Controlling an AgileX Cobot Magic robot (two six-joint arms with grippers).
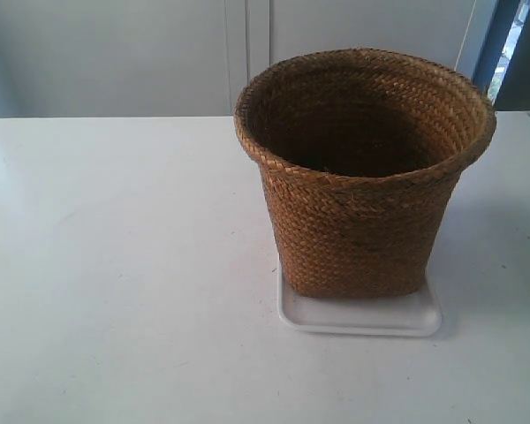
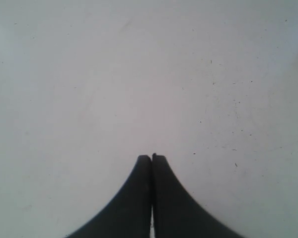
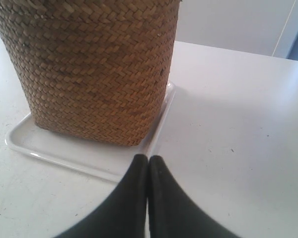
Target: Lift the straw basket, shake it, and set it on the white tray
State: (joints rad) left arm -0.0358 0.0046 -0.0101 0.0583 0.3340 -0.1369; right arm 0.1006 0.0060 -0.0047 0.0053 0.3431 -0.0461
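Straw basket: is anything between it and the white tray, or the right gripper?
Nothing visible. The straw basket already stands on the white tray; only bare tray separates it from the right gripper, jaws shut.

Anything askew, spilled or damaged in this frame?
Nothing stands out. The basket stands upright on the tray, its base inside the rim, and nothing is spilled on the table. The left fingers and right fingers are closed and empty.
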